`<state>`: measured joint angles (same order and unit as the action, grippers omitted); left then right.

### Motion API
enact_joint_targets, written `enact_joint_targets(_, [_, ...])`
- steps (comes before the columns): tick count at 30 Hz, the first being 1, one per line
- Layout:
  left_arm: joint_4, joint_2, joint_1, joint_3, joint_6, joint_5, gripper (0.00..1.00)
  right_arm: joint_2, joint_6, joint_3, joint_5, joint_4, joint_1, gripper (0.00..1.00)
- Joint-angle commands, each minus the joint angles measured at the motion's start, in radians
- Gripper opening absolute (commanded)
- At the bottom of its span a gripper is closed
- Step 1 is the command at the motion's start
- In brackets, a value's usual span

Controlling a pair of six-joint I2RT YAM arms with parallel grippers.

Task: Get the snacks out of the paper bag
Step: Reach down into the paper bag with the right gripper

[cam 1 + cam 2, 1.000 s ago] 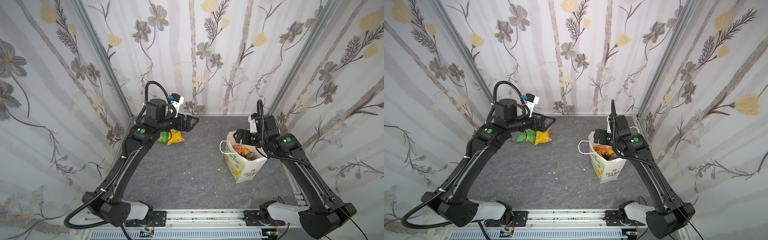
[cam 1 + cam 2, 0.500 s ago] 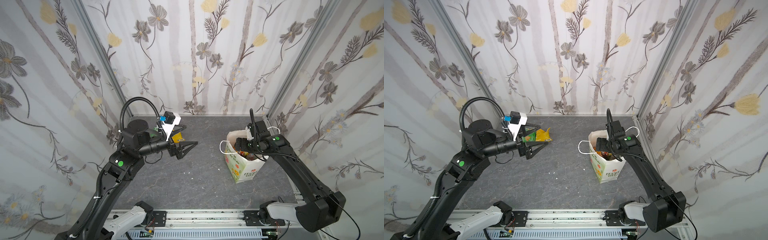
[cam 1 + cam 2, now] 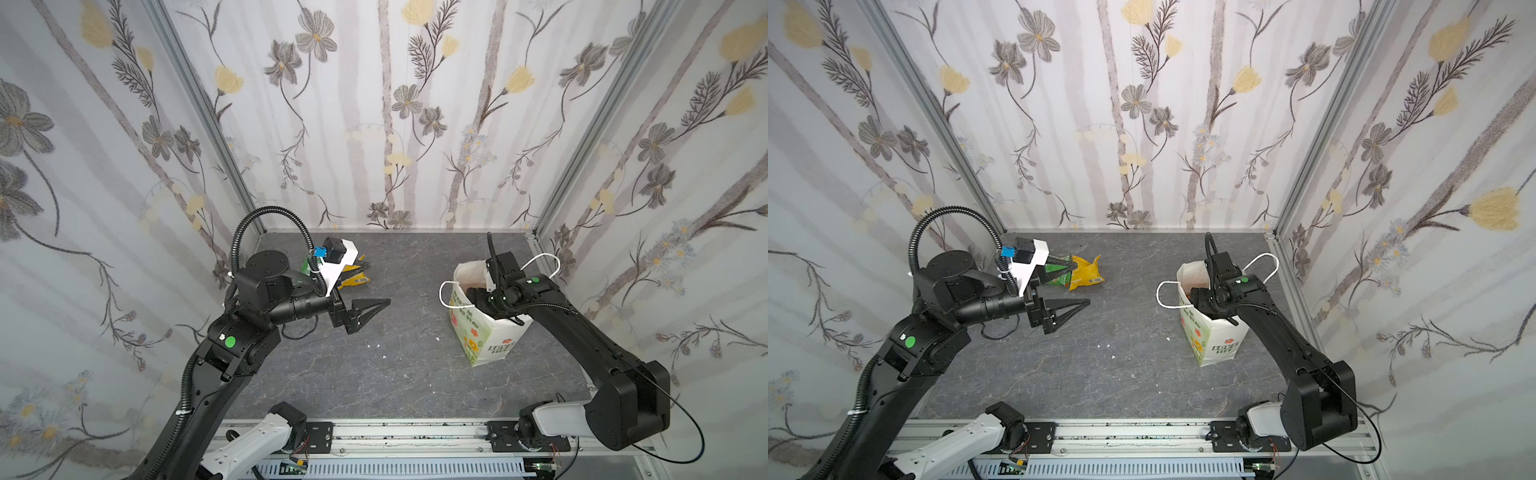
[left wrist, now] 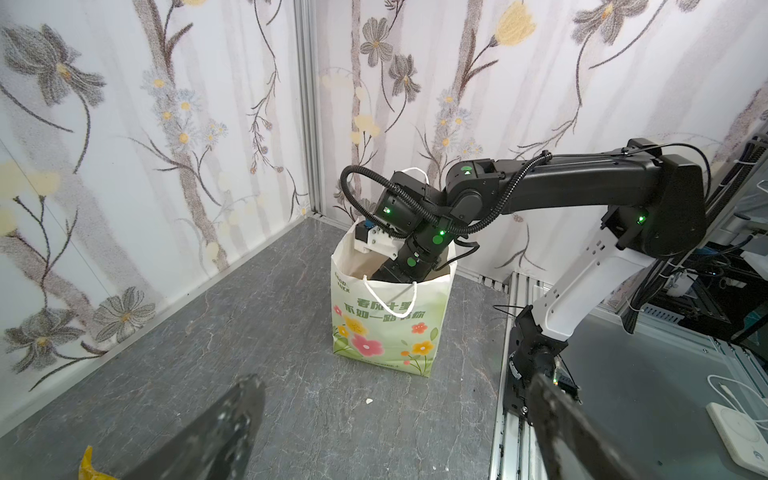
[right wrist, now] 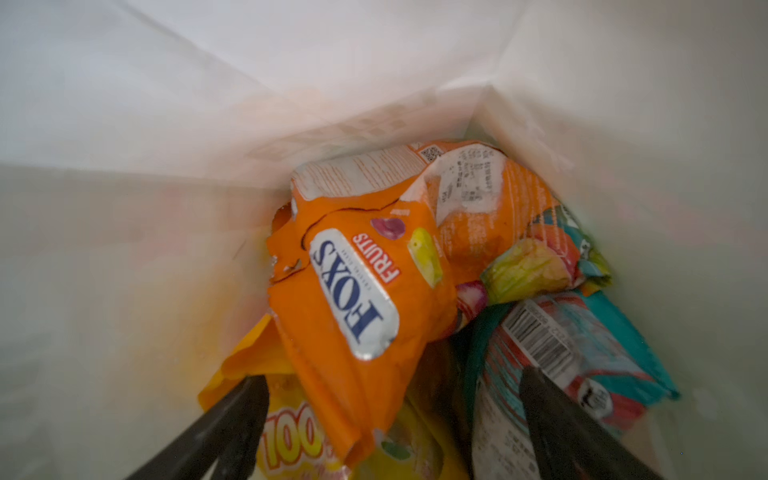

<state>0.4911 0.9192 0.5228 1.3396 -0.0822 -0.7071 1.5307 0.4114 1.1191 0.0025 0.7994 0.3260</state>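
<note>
Sunk deeper into the upright white flower-printed paper bag [image 3: 486, 336], the right gripper [image 5: 392, 378] holds its jaws spread, straddling a crinkly orange snack packet [image 5: 357, 291] inside; well left of the bag, the left gripper [image 3: 376, 309] hangs spread, empty.

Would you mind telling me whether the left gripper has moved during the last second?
Yes. The left gripper, open, has drawn back from the yellow snack packet toward the front rail.

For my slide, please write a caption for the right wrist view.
Open right claw inside the paper bag, over an orange snack packet.
</note>
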Motion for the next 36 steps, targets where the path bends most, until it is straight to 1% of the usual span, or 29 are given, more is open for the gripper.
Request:
enact_joint_targets(1, [-0.008,0.003,0.0,0.001,-0.023,0.006,1.0,0.018,0.024,-0.032,-0.02,-0.09,0.002,0.94])
enact_joint_targets(5, [0.002,0.011,-0.001,0.001,-0.029,0.024,1.0,0.034,0.041,-0.085,-0.037,-0.151,0.002,0.93])
enact_joint_targets(7, [0.006,0.015,0.0,0.001,-0.029,0.033,1.0,0.045,0.044,-0.102,-0.052,-0.172,0.003,0.9])
enact_joint_targets(11, [0.01,0.018,0.0,-0.002,-0.029,0.046,1.0,0.059,0.038,-0.116,-0.07,-0.187,0.004,0.6])
enact_joint_targets(14, [0.013,0.02,0.0,-0.002,-0.029,0.049,1.0,0.056,0.036,-0.113,-0.063,-0.187,0.003,0.41])
enact_joint_targets(21, [0.016,0.021,0.0,-0.003,-0.03,0.058,1.0,0.028,0.038,-0.096,-0.063,-0.18,0.002,0.11])
enact_joint_targets(24, [0.017,0.022,0.0,-0.003,-0.03,0.063,1.0,0.019,0.038,-0.088,-0.071,-0.174,0.002,0.01])
enact_joint_targets(25, [0.017,0.021,0.0,-0.003,-0.028,0.063,1.0,0.015,0.038,-0.085,-0.073,-0.174,0.001,0.0])
enact_joint_targets(36, [0.014,0.022,0.001,-0.009,-0.027,0.078,1.0,-0.042,0.047,-0.042,-0.094,-0.161,0.003,0.0])
